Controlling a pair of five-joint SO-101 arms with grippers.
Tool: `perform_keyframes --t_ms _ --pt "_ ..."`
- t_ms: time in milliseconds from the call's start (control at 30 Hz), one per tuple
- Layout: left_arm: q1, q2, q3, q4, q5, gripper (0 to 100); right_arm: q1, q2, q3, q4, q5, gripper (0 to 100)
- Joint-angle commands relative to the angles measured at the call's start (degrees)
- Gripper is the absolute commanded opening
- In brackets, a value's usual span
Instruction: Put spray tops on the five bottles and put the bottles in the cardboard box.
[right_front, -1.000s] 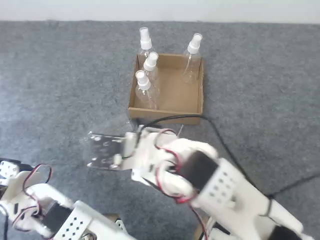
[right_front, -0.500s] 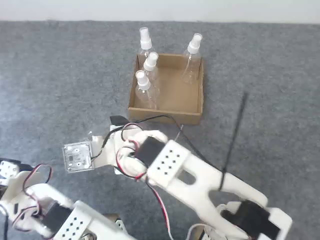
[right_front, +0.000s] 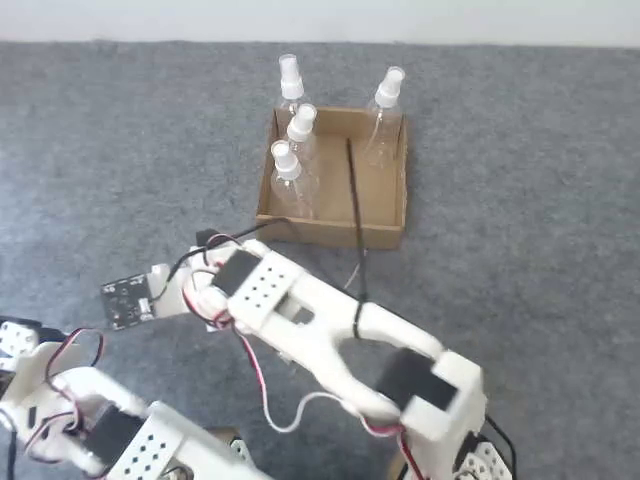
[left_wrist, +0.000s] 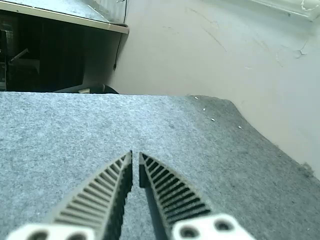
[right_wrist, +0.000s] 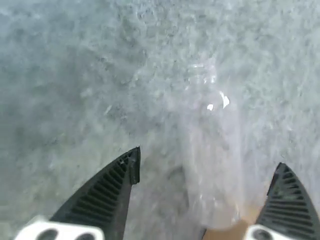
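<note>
The right arm (right_front: 300, 310) is swinging left over the carpet (right_front: 520, 200); the right gripper (right_wrist: 207, 160) is now hanging wide open around the topless fifth bottle (right_wrist: 215, 140), not gripping it. The left gripper (left_wrist: 135, 155) is resting closed, empty. Four topped bottles (right_front: 288, 170) are waiting at the box (right_front: 330, 232).

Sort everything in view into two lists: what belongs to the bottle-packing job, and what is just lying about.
Job: cardboard box; four bottles with spray tops; clear bottle inside the open right hand.
Lying about: grey carpet; black cable; dark furniture beyond the table.
</note>
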Motion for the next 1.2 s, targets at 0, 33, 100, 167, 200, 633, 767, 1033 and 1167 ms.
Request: perform_keyframes --t_ms 0,33,100,167,200,633,767,1033,1167 --pt "-0.4 -0.9 -0.7 -1.4 -0.6 2 1.6 2.4 -7.6 -0.7 1.0 35.1" --pt "-0.4 -0.9 -0.7 -1.4 -0.6 2 1.7 3.6 -8.6 -0.7 1.0 35.1" --pt "-0.4 -0.9 -0.7 -1.4 -0.6 2 1.8 5.8 -10.1 -0.7 1.0 35.1" --pt "-0.4 -0.9 -0.7 -1.4 -0.6 2 1.9 7.5 -11.5 -0.7 1.0 35.1" --pt "-0.4 -0.9 -0.7 -1.4 -0.6 2 2.0 8.3 -12.2 -0.7 1.0 35.1" --pt "-0.4 -0.9 -0.7 -1.4 -0.6 2 4.0 14.8 -16.9 -0.7 0.9 16.2" --pt "-0.4 -0.9 -0.7 -1.4 -0.6 2 4.0 14.7 -17.2 0.7 0.5 13.2" --pt "-0.4 -0.9 -0.7 -1.4 -0.6 2 4.0 14.7 -25.4 10.5 0.4 5.0" --pt "-0.4 -0.9 -0.7 -1.4 -0.6 2 4.0 14.7 -28.7 14.1 -2.8 4.2"
